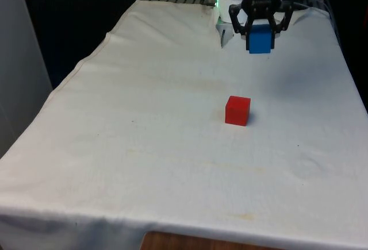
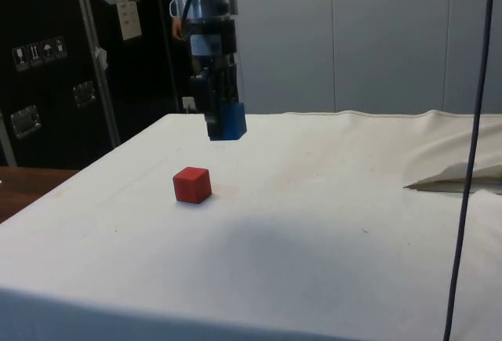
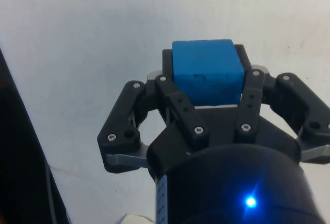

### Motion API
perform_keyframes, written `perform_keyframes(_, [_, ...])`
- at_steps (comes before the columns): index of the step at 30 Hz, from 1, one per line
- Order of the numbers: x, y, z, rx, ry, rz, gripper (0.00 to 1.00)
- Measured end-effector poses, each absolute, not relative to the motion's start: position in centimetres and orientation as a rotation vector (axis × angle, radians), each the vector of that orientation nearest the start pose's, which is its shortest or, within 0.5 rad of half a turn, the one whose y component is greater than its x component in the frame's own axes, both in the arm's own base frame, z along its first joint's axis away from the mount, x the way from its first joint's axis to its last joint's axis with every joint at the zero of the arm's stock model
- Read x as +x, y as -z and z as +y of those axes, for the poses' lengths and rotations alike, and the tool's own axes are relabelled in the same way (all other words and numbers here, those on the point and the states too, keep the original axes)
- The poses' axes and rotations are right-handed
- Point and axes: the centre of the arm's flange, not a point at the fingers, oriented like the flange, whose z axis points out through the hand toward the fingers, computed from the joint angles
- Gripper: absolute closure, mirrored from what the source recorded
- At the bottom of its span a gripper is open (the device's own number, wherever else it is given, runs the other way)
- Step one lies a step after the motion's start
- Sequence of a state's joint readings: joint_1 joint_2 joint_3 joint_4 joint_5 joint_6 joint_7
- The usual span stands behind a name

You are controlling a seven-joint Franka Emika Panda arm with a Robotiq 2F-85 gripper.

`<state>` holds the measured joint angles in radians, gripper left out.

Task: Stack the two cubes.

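A blue cube hangs in the air, gripped between the black fingers of my gripper, which is shut on it. In the side view the blue cube and gripper float well above the cloth. The wrist view has the blue cube pinched by the gripper over bare white cloth. A red cube rests on the table, nearer the camera than the gripper in the front view. From the side, the red cube lies below the held cube and slightly off to one side.
The white cloth covers the whole table, with a raised fold near the far end in the side view. A dark cable hangs down at the side view's right. The table edge drops off at the front view's left.
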<state>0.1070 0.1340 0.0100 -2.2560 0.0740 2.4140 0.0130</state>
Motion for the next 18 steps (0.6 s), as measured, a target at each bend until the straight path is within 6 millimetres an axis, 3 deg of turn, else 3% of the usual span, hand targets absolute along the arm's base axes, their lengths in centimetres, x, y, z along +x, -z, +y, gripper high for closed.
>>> perform_keyframes(18, [59.1, -29.0, 6.3, -3.087, 0.062, -0.062, 1.0])
